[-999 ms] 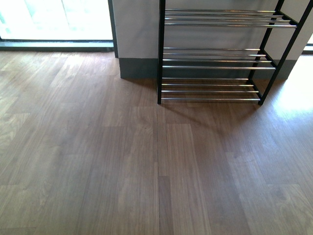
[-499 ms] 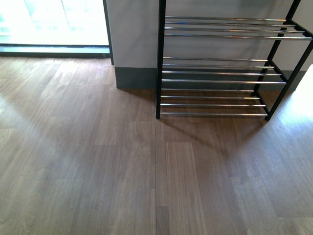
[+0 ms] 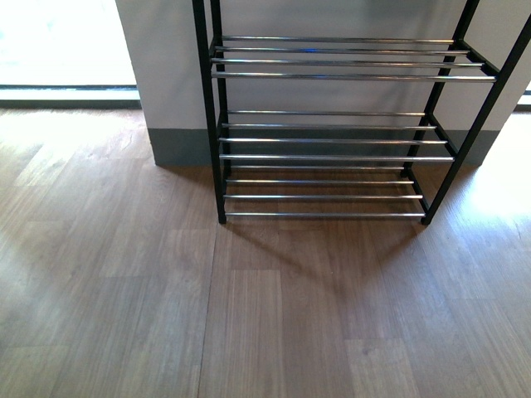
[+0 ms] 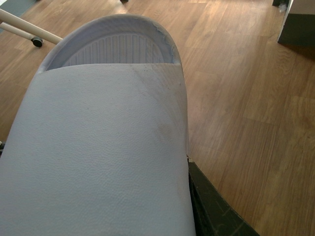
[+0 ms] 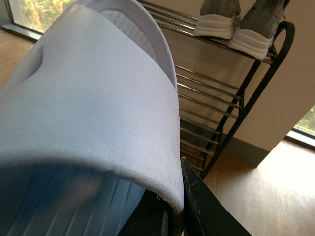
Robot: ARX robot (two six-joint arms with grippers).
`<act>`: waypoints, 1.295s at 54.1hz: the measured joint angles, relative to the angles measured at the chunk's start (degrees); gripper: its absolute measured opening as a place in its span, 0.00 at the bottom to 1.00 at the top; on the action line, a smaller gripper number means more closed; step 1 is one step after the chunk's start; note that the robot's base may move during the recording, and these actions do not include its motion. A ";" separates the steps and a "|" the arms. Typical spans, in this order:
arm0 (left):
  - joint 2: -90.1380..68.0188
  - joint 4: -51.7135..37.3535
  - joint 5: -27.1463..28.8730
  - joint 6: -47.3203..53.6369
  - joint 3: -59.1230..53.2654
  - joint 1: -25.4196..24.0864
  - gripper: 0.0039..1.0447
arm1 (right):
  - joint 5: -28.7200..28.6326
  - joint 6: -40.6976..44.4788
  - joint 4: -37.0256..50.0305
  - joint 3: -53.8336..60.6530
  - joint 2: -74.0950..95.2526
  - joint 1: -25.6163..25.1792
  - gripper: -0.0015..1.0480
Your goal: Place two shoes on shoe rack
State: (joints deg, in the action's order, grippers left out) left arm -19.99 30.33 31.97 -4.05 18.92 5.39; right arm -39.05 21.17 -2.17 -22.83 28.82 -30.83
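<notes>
Front view: the shoe rack (image 3: pixel 332 124) now sits nearer and more central than a second ago, three shelves bare; you are closing in. Left wrist: left gripper (image 4: pixel 189 196) clamps a pale blue sandal (image 4: pixel 98 147). Right wrist: right gripper (image 5: pixel 179 206) clamps the other sandal (image 5: pixel 88 98); grey sneakers (image 5: pixel 236 24) occupy the top shelf.

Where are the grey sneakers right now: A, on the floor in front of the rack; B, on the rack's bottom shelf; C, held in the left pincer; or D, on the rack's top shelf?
D: the right wrist view shows the sneakers standing on the top shelf of the rack.
</notes>
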 joint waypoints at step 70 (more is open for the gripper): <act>0.02 0.00 0.22 0.00 -0.11 -0.02 0.02 | -0.20 -0.04 -0.09 0.02 -0.15 0.04 0.02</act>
State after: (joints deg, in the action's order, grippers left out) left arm -19.97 30.33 32.18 -4.05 18.81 5.37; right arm -39.24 21.12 -2.26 -22.81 28.67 -30.79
